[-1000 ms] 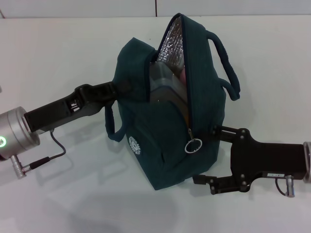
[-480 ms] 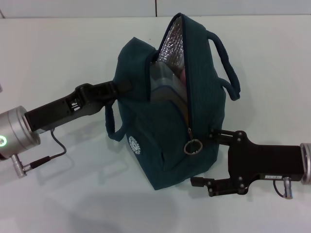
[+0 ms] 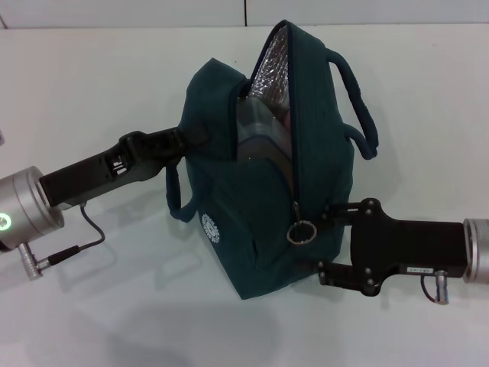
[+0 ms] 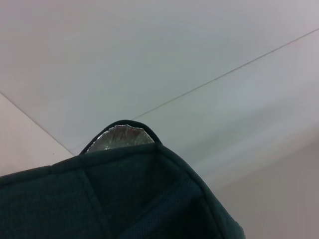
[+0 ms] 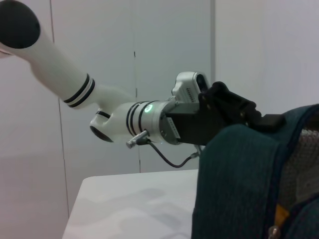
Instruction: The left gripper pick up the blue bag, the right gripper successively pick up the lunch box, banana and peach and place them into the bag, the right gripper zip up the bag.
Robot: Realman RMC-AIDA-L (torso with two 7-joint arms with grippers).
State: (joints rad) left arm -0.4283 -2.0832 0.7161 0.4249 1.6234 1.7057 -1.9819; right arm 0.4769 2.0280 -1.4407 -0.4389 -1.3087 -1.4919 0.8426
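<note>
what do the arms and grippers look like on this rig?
Left gripper and right gripper are both matte black with angular bodies on silver cylindrical wrists. A green ring light glows on the left wrist, and a thin black cable with a metal plug loops beneath it. In the right wrist view, the left arm's links are white with black bands.

- Bright, even light falls from overhead on the plain white tabletop (image 3: 92, 92) in the head view, with no hard glare.
- Soft grey shadows lie on it just beside the dark teal fabric bag (image 3: 260, 206) and beneath both black arms.
- The bag's crinkled silver foil lining (image 3: 269, 70) catches speckled highlights.
- A green indicator light (image 3: 4, 224) glows on the left arm's silver cuff.
- In the left wrist view the bag fabric (image 4: 124, 199) is dim and slightly soft.
- In the right wrist view the near bag edge (image 5: 234, 184) is blurred.
</note>
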